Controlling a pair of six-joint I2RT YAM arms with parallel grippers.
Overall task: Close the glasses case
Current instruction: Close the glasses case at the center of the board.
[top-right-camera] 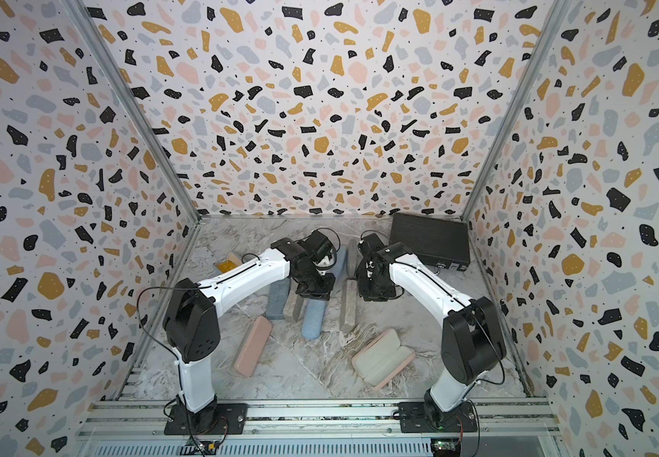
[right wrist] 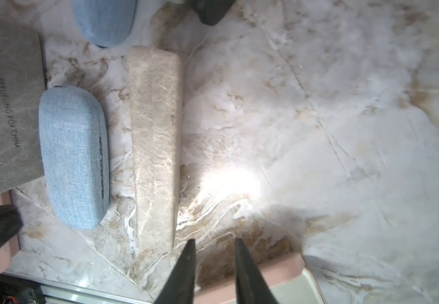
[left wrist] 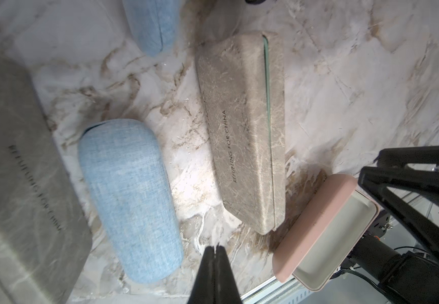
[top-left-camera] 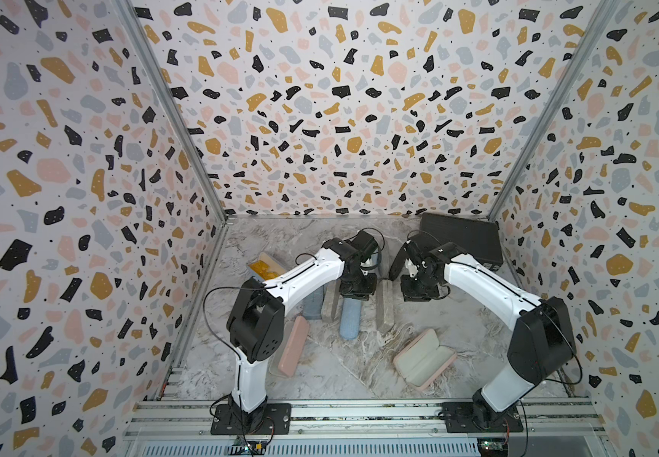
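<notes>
The open glasses case (top-left-camera: 424, 360) (top-right-camera: 383, 359) is pink with a pale lining and lies with its lid raised on the marble table at the front right. My right gripper (right wrist: 214, 243) hangs above the table just short of this case (right wrist: 284, 268). It is open, with nothing between its fingers. My left gripper (left wrist: 215, 248) is shut and empty, over bare table between a blue case (left wrist: 128, 200) and a marble-patterned case (left wrist: 244, 131). The open pink case (left wrist: 318, 210) lies off to one side of it. In both top views the two wrists are over the middle of the table, behind the open case.
Closed cases lie around the middle: a blue one (top-left-camera: 349, 320), two marble-patterned ones (top-left-camera: 384, 310) (top-left-camera: 329, 310), another blue one (top-left-camera: 314, 304) and a pink one (top-left-camera: 294, 346) at the front left. A black box (top-left-camera: 462, 237) stands at the back right. Patterned walls enclose the table.
</notes>
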